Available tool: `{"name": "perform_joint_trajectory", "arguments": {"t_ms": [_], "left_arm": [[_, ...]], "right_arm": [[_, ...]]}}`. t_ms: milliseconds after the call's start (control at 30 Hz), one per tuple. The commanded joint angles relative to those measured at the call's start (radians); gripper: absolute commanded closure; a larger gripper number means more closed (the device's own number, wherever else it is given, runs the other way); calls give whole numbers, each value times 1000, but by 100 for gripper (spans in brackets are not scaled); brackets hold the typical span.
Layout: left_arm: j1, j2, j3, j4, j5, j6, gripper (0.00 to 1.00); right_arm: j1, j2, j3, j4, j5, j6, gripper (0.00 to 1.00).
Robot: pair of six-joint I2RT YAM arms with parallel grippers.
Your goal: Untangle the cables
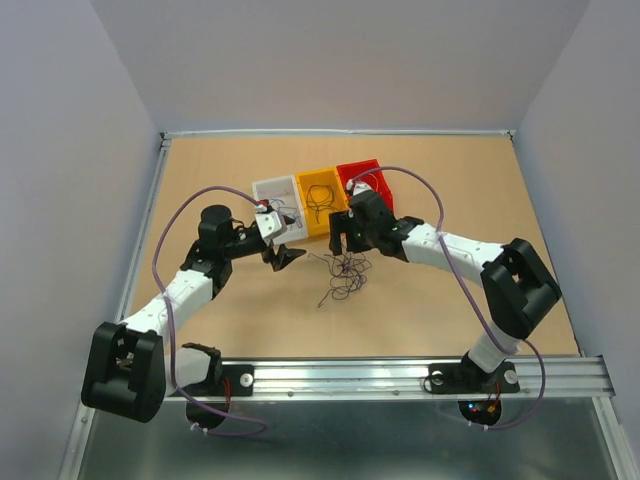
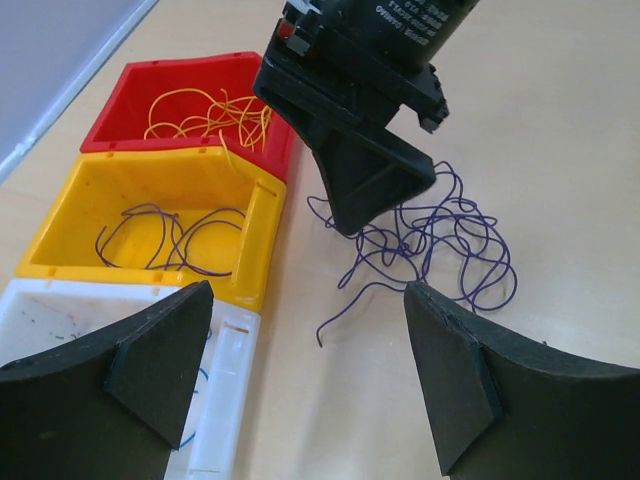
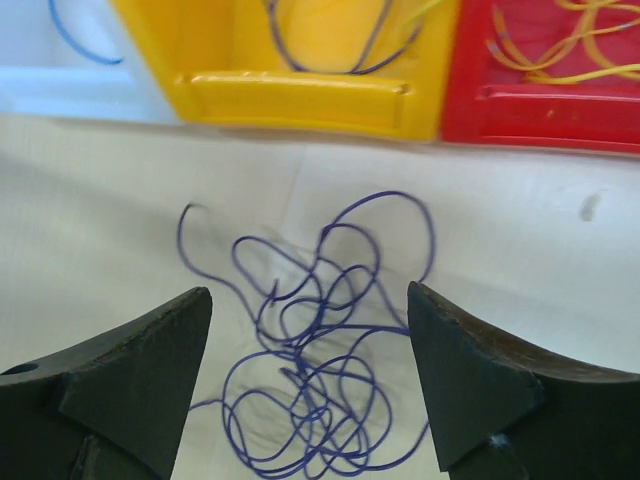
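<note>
A tangle of dark purple wires lies on the table in front of the bins. My right gripper is open and empty, hovering over the tangle's far edge. In the right wrist view the tangle sits between and below the right gripper. My left gripper is open and empty, just left of the tangle. In the left wrist view the left gripper faces the tangle, with one loose wire end reaching toward it.
Three bins stand in a row behind the tangle. The white bin holds a blue wire, the yellow bin purple wires, and the red bin yellow-orange wires. A metal rail runs along the near edge.
</note>
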Motion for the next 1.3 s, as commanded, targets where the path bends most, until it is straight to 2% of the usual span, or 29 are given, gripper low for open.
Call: {"name": "perform_joint_trajectory", "arguments": {"t_ms": [0,133,167,233,267,300,333,367,400,433,533,567,600,633,700,800,900,1133,1200,1267], "left_arm": [[-9,4,51,-10,-20,42,11],[-12,-3,50,-13,-31,51,11],[-14,-4,50,-12,-36,54,12],[-15,-3,48,-12,-39,57,12],[-15,0,49,-12,-40,59,11],[-14,4,51,-12,-40,60,11],[-17,7,51,-12,-42,62,11],[-15,11,53,-12,-42,60,11],[-17,13,54,-13,-42,60,12],[-17,16,54,-13,-45,60,12],[-17,11,53,-15,-47,65,11],[-17,11,51,-15,-45,68,11],[-18,10,51,-15,-44,68,11],[-17,11,50,-15,-40,71,11],[-22,16,51,-18,-40,75,11],[-26,20,54,-24,-39,85,12],[-26,22,53,-27,-36,91,11],[-31,28,51,-39,-11,112,10],[-37,34,53,-44,19,114,1],[-60,37,54,-41,36,117,1]], "right_arm": [[59,23,33,3,7,-55,16],[100,92,82,-49,97,-52,16],[108,108,93,-54,104,-55,23],[125,151,120,-63,131,-52,30],[130,165,128,-68,131,-51,42],[130,174,136,-68,128,-51,48],[133,178,145,-70,113,-54,71],[134,169,147,-66,109,-54,84],[140,156,145,-62,108,-60,95],[146,95,138,-42,130,-73,99],[166,-65,11,53,112,-106,99],[165,-123,-29,140,90,-122,99],[165,-263,-71,189,64,-132,100],[166,-327,-168,299,14,-138,100],[166,-506,-287,387,-28,-147,99],[165,-651,-368,483,-25,-150,99],[166,-673,-369,486,10,-149,99],[165,-719,-358,470,-60,-155,99],[166,-765,-361,466,-66,-156,99],[166,-812,-363,457,-76,-161,99]]}}
